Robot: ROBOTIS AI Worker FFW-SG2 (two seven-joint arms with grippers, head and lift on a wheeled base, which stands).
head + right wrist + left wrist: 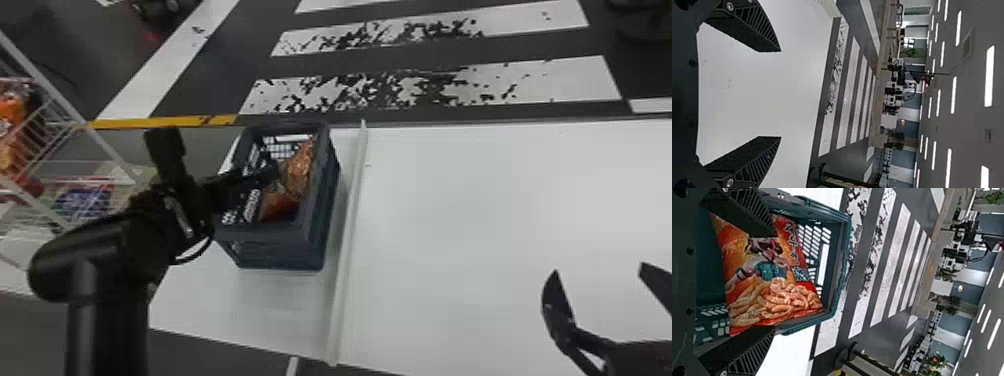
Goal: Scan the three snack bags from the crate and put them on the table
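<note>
Snack bag [766,290] rests in the crate [280,232] near the spread left claw [219,153]; right claw [599,269] gapes too.

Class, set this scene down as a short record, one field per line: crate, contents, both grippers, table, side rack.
crate: dark crate, open-topped, left of the pale raised strip
contents: orange-red snack bag; total count cannot be told
left gripper: at the crate, fingers apart with the bag below them
right gripper: over the white table, open, nothing between its fingers
side rack: white wire rack at the robot's left, holding packets
</note>
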